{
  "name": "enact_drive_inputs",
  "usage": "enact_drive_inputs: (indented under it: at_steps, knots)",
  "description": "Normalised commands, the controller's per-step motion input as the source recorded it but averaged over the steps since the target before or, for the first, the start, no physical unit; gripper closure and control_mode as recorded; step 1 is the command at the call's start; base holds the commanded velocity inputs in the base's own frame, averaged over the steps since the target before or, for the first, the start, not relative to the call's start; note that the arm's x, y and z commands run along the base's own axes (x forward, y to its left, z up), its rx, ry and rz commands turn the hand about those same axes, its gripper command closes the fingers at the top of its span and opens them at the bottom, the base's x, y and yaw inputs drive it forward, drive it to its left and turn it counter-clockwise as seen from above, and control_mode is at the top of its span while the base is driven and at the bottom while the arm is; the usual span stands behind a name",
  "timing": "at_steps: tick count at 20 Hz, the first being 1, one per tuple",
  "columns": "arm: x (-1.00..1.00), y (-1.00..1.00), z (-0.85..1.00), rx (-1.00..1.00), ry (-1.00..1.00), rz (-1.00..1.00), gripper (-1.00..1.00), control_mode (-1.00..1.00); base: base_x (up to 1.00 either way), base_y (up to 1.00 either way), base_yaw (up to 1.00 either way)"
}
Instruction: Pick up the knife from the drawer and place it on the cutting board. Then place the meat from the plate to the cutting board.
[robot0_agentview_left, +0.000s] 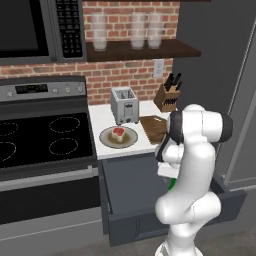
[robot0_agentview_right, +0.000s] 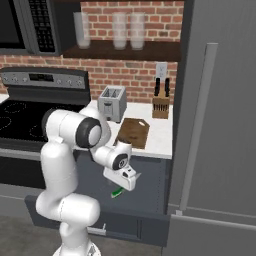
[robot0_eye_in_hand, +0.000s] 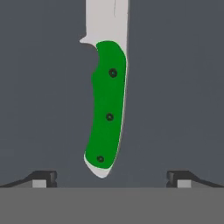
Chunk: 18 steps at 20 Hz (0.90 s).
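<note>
Lying flat on the smooth drawer (robot0_eye_in_hand: 175, 87) floor, the knife (robot0_eye_in_hand: 107, 109) shows a green riveted handle; its blade is cut off. Gripper (robot0_eye_in_hand: 111, 177) fingers stand apart.

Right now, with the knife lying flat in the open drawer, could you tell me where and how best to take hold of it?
Grip the green handle of the knife, not the bare blade. It lies flat on the drawer floor, so come straight down from above. The open gripper already straddles the handle's width; closing across its narrow sides near the middle rivet looks steadiest.
</note>
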Motion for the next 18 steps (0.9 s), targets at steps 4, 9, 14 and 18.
enact_drive_inputs:
  at_steps: [4, 9, 14, 18]
  knots:
    - [0.42, 0.00, -0.39, -0.05, 0.01, -0.11, -1.00, -1.00, 0.00, 0.00, 0.00]
    - [0.06, -0.03, -0.40, -0.03, 0.00, -0.07, -1.00, -1.00, 0.00, 0.00, 0.00]
    - [0.00, 0.00, -0.31, -0.04, 0.00, -0.02, -1.00, -1.00, 0.00, 0.00, 0.00]
    - [-0.13, 0.03, -0.48, -0.10, 0.00, 0.00, 1.00, -1.00, 0.00, 0.00, 0.00]
